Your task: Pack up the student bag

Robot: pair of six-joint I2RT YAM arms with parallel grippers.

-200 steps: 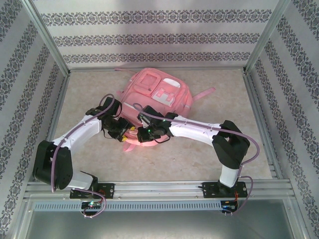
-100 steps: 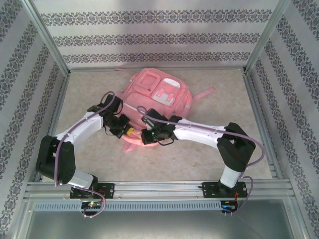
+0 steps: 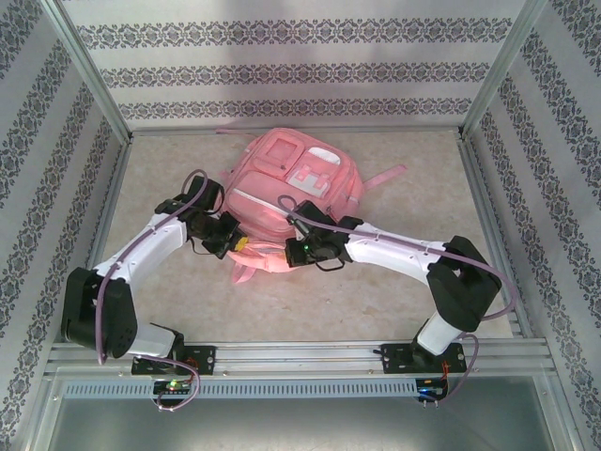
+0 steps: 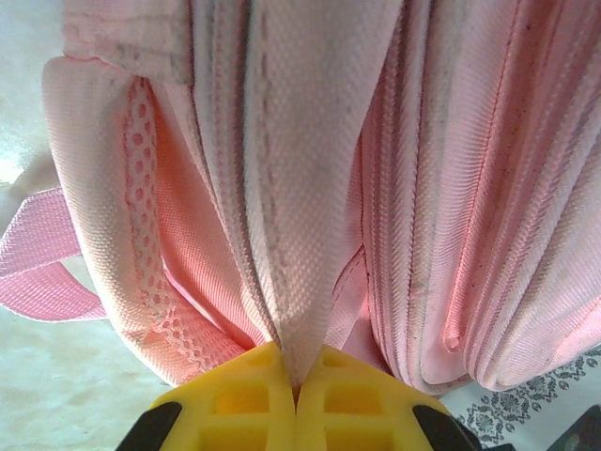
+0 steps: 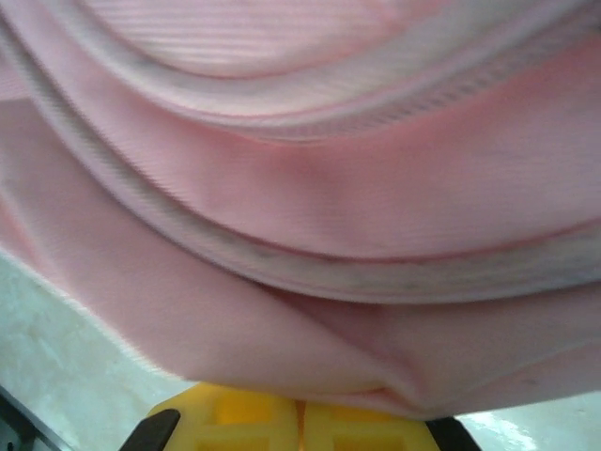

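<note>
My left gripper (image 4: 297, 387) and right gripper (image 5: 299, 412) each pinch the student bag's (image 3: 299, 171) near end; I reckon letting go of it comes next.

Wrist views cut off most of the student bag (image 4: 310, 188).

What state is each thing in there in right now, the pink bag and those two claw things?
student bag: lying on the table, front pockets up, near end pinched in two places.
left gripper: shut on a fold of the bag's fabric.
right gripper: shut on the bag's near edge.
</note>
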